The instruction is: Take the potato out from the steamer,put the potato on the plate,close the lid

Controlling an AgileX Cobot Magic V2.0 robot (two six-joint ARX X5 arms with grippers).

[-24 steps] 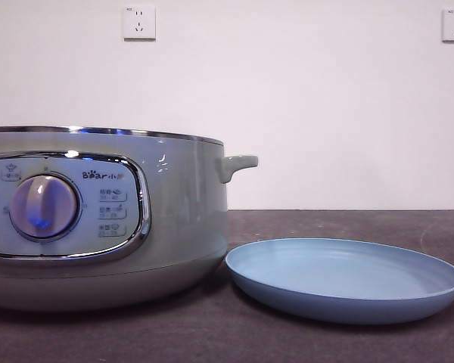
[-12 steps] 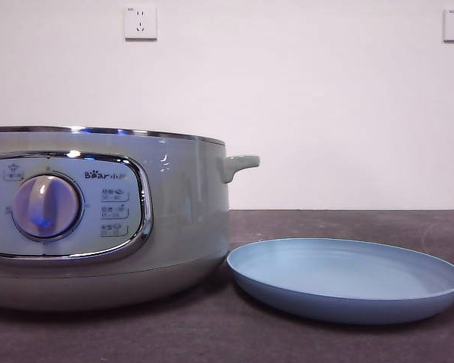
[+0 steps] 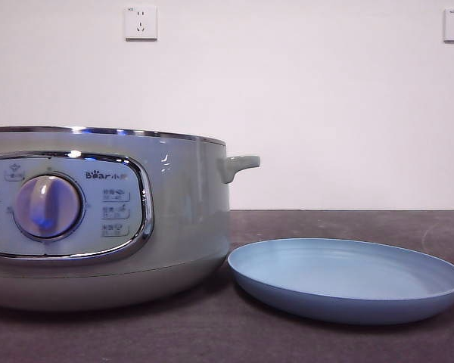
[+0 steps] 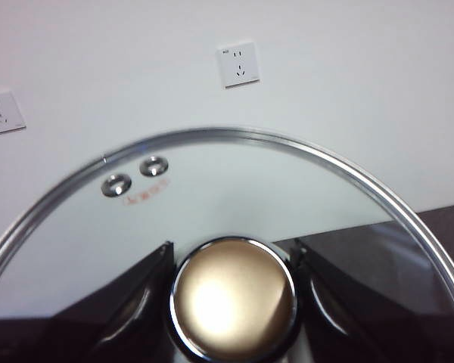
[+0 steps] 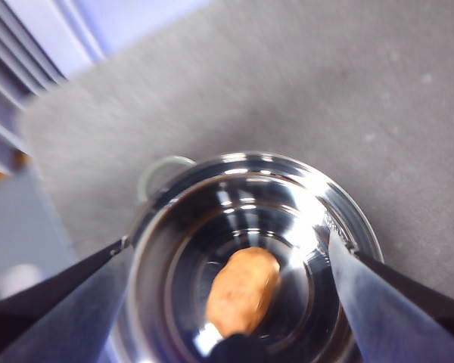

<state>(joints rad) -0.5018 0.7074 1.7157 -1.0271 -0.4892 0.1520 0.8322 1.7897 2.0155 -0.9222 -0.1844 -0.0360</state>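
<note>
Front view gives me the steamer (image 3: 98, 215) as a big pale grey-green drum with a chrome rim, round knob and "Bear" panel, its side handle at 3 o'clock. Just beside it, at about 4 o'clock, lies the plate (image 3: 348, 280), wide, shallow, light blue and bare, on the dark table (image 3: 212, 340). No arm shows here, nor the pot's inside.

The left wrist view supplies the lid (image 4: 234, 197): domed glass with a chrome rim, held up against the white wall, the left gripper (image 4: 233, 302) clamped on its knob.

Only the right wrist view looks down into the shiny pan, where the potato (image 5: 242, 291) lies at the middle, oblong, orange-brown, smooth. The right gripper (image 5: 231, 302) hangs above it, jaws spread wide.
</note>
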